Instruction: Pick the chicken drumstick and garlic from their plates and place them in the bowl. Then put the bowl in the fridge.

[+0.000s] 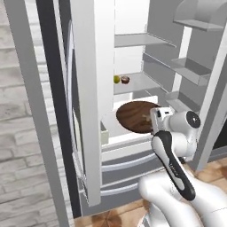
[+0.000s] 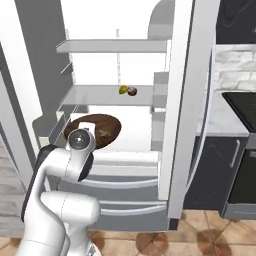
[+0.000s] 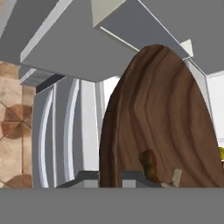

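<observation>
Fridge doors stand wide and we are carrying the loaded bowl in.

Both doors of the fridge [image 2: 185, 100] are open on the white inside, and our gripper [image 1: 153, 122] holds the bowl [image 1: 135, 116] by its near rim, over the low space under the middle shelf. The hand view shows the drumstick [image 3: 148, 164] and a pale bit we take for the garlic [image 3: 176, 176] inside, so we judge loading done; setting the bowl down and letting go are left. Whether it already rests on a surface we cannot tell. Our jaws are closed tight, pinching the rim, one finger on each side of the wood.
</observation>
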